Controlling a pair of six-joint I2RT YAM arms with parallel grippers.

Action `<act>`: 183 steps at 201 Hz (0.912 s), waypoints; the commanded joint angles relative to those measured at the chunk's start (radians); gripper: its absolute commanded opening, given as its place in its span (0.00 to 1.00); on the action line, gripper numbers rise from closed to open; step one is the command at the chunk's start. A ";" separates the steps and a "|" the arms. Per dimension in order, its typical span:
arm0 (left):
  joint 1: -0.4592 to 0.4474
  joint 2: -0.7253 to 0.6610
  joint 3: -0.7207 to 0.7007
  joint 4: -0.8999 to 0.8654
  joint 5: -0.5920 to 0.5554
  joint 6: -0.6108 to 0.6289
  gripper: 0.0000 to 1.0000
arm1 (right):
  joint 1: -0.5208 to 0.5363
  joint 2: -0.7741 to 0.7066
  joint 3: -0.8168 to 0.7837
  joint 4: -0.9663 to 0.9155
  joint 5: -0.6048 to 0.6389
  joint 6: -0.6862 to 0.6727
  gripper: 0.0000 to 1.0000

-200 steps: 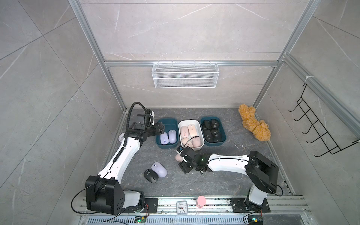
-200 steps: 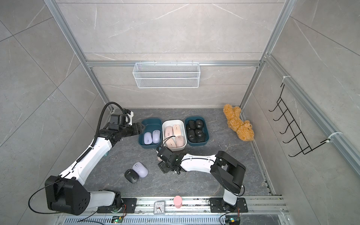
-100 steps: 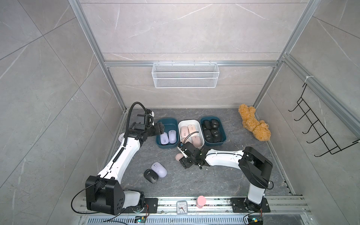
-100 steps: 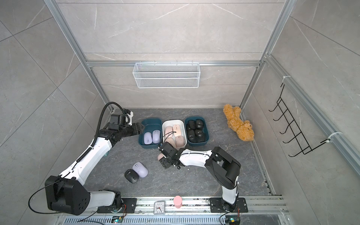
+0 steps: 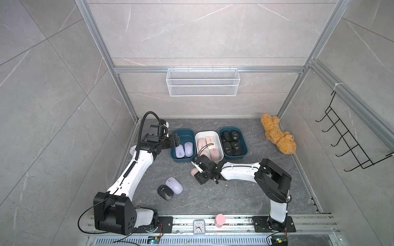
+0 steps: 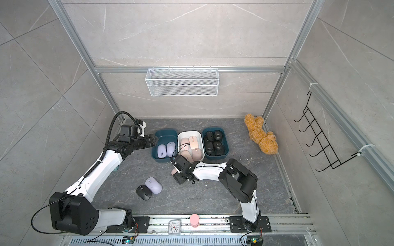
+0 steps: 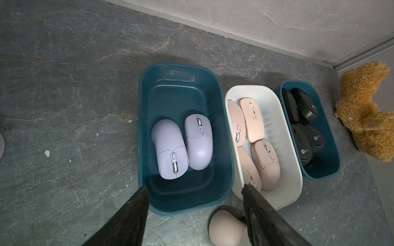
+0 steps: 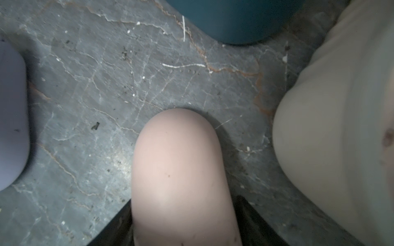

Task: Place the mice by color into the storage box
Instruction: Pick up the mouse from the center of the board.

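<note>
- The left teal bin (image 5: 183, 129), white bin (image 5: 206, 132) and right teal bin (image 5: 234, 157) stand wall to wall, with no passage between them.
- The left teal bin's 12 o'clock half is bare; two lavender mice (image 7: 183, 144) fill its 6 o'clock half.
- Pink mice (image 5: 210, 139) crowd the white bin, and black mice (image 5: 232, 147) pack the right teal bin.
- The right arm (image 5: 238, 170) lies low across the floor from 3 o'clock, barring the white bin's 6 o'clock side.
- The left gripper (image 7: 195, 187) hangs over the left teal bin's 9 o'clock rim.
- At the bins' 7 o'clock a lavender mouse (image 5: 174, 184) and a black mouse (image 5: 164, 192) touch, with open floor all round.
- At 3 o'clock, bare floor separates the right teal bin from the plush bear (image 5: 277, 136).

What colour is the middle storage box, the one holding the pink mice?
The middle box is white; it shows best in the left wrist view.
</note>
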 commanded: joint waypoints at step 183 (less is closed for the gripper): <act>0.003 -0.016 0.021 0.000 -0.003 0.021 0.72 | 0.007 -0.372 -0.100 0.001 -0.075 0.103 0.55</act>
